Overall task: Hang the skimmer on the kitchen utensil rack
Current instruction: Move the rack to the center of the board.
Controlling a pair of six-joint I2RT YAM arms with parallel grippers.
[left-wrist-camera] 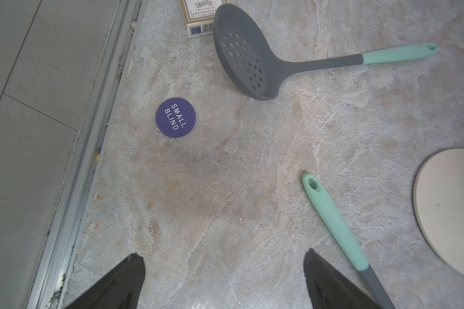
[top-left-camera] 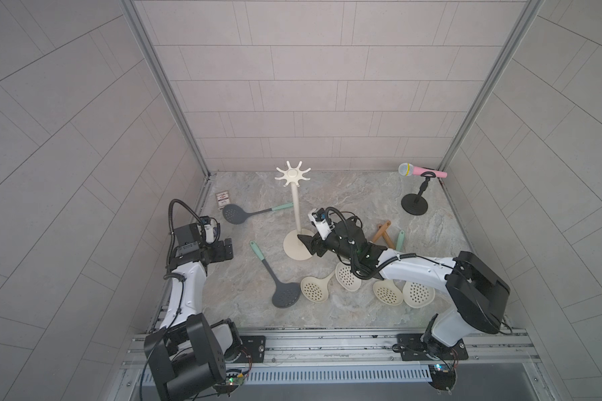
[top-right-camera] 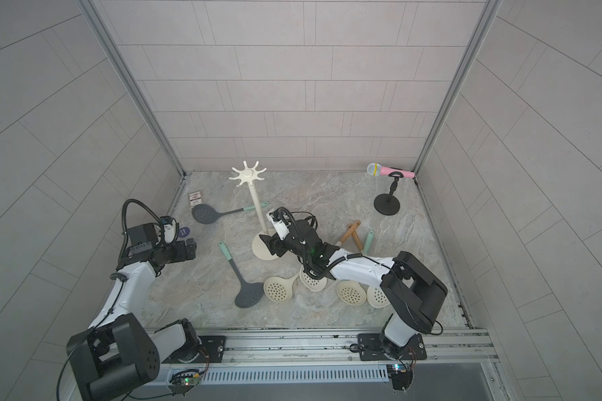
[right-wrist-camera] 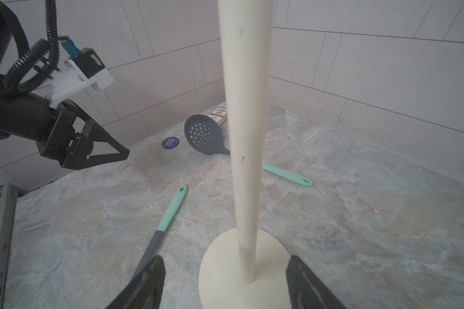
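Observation:
The cream kitchen utensil rack (top-left-camera: 295,208) stands upright mid-table, its star crown of hooks (top-left-camera: 292,173) bare. My right gripper (top-left-camera: 305,243) hovers low over the round base (right-wrist-camera: 220,256) and is open. Its jaws stand either side of the pole (right-wrist-camera: 245,133) without touching it. Several skimmers lie flat: a grey one with a mint handle (top-left-camera: 285,293) in front of the rack, another grey one (top-left-camera: 233,213) at the back left, and cream ones (top-left-camera: 314,288) under my right arm. My left gripper (top-left-camera: 227,250) hangs open and empty over bare table (left-wrist-camera: 225,254).
A pink microphone on a black stand (top-left-camera: 414,205) is at the back right. A card box (top-left-camera: 222,200) and a purple chip (left-wrist-camera: 175,117) lie near the left wall rail. Wooden and mint handles (top-left-camera: 383,234) stick out behind my right wrist.

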